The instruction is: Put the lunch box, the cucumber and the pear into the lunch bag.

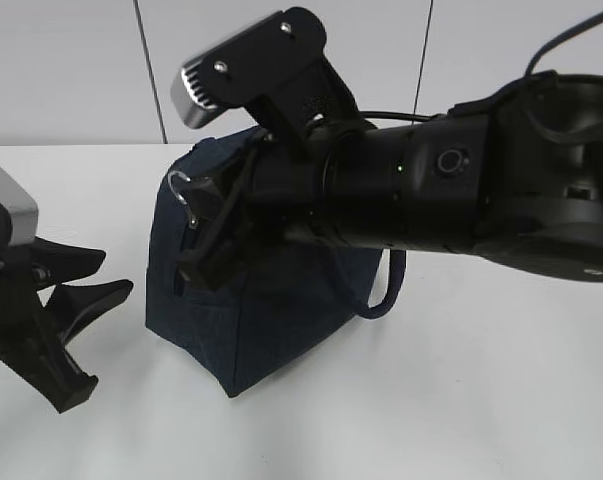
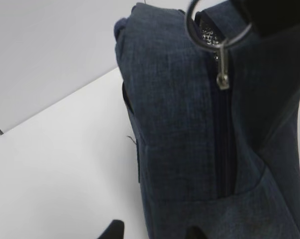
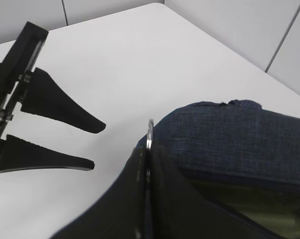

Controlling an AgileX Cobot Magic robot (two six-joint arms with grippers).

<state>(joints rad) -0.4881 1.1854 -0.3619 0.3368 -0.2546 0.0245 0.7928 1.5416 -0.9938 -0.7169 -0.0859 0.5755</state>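
Note:
The dark navy lunch bag (image 1: 271, 300) stands on the white table, with its closed side zipper facing the left wrist view (image 2: 189, 124). My right gripper (image 1: 203, 222) is shut on the bag's silver ring pull (image 1: 179, 183) at the bag's upper left corner; the ring shows between the shut fingers in the right wrist view (image 3: 150, 134) and at the top of the left wrist view (image 2: 217, 30). My left gripper (image 1: 96, 275) is open and empty, left of the bag. The lunch box, cucumber and pear are out of view.
The bag's looped handle (image 1: 389, 290) hangs at its right side. The bag's top shows a gap with a greenish inside (image 3: 269, 214). The white table (image 1: 461, 400) ends at a grey wall behind.

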